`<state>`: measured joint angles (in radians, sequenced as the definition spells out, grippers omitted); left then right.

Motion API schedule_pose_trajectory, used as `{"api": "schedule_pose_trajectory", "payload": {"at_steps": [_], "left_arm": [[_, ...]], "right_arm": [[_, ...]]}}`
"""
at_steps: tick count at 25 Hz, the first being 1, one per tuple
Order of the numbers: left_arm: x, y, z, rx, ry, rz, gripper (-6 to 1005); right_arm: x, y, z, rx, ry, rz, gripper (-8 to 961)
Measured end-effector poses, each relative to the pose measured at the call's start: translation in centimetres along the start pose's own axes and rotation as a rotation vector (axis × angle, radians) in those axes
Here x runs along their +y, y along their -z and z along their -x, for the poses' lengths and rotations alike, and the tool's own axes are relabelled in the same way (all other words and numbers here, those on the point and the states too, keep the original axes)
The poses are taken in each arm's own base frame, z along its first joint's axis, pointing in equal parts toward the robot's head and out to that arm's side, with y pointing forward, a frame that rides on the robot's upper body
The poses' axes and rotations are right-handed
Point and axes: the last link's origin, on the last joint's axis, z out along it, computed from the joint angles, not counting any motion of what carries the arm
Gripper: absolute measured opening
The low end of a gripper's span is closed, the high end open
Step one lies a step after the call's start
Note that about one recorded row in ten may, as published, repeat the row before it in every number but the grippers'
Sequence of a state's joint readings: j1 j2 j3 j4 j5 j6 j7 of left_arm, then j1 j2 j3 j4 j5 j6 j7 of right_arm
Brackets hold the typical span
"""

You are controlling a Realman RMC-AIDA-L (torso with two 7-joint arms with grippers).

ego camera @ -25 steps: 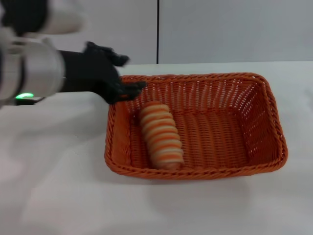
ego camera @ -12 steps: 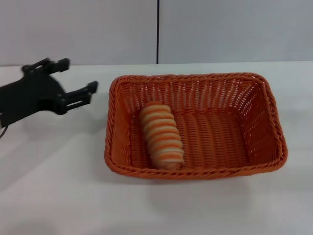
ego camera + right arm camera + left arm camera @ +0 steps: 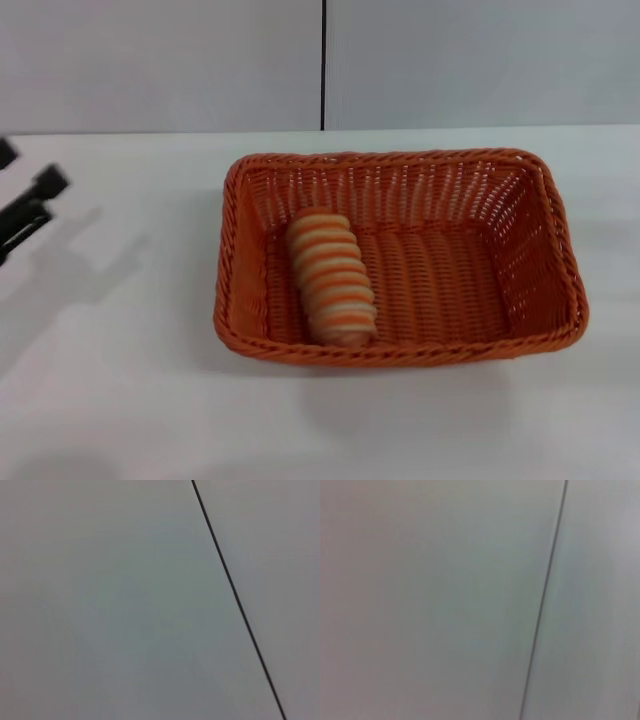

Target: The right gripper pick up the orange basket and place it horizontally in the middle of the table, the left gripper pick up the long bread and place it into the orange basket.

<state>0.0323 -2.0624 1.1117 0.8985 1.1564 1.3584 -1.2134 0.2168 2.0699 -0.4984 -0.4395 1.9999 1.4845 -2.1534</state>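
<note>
**Bread in the basket, left arm drawn back to the worktop's left edge**

Head view: the orange basket (image 3: pixel 400 258) sits lengthwise across the middle of the white worktop (image 3: pixel 130 400), its long sides running left to right. The long bread (image 3: pixel 331 276) lies inside it on the woven floor, in the left half, one end near the basket's front wall and the other pointing toward the back wall. It touches nothing but the basket. The left end effector (image 3: pixel 22 205) shows only as a pair of dark finger tips at the far left edge of the worktop, well apart from the basket. The tips stand apart with a gap between them and nothing is held in them. Half a second ago the same end effector was fully visible just left of the basket's left rim, fingers spread; a second ago it was over the basket's back left corner, close to the bread. It has since pulled away to the left and is now mostly out of sight. The basket and the bread lie exactly where they lay in both earlier frames. The right end effector does not appear here.

Left wrist view: only a pale grey wall panel (image 3: pixel 430 600) with a thin dark seam (image 3: pixel 544 600) running down it.

Right wrist view: the same kind of pale panel, crossed by a slanting dark seam (image 3: pixel 235 595). Neither end effector shows.
</note>
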Motion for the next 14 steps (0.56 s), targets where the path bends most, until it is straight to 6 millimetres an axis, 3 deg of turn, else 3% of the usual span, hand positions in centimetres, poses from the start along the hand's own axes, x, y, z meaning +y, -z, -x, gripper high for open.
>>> {"api": "schedule_pose_trajectory", "payload": {"at_steps": [1, 8, 9, 14], "left_arm": [[-0.4, 3.3, 1.4, 0.157, 0.039, -0.040, 819], [-0.2, 4.0, 1.7, 0.186, 0.036, -0.059, 819], [0.1, 5.0, 2.8, 0.189, 0.033, -0.112, 819], [0.3, 5.7, 3.7, 0.196, 0.065, -0.155, 819]], "right_arm": [[0.1, -0.1, -0.1, 0.000, -0.005, 0.000, 411], [0.4, -0.8, -1.2, 0.025, -0.014, -0.002, 411], [0.6, -0.8, -1.2, 0.024, -0.017, 0.001, 411], [1.0, -1.4, -1.9, 0.049, -0.023, 0.014, 411]]}}
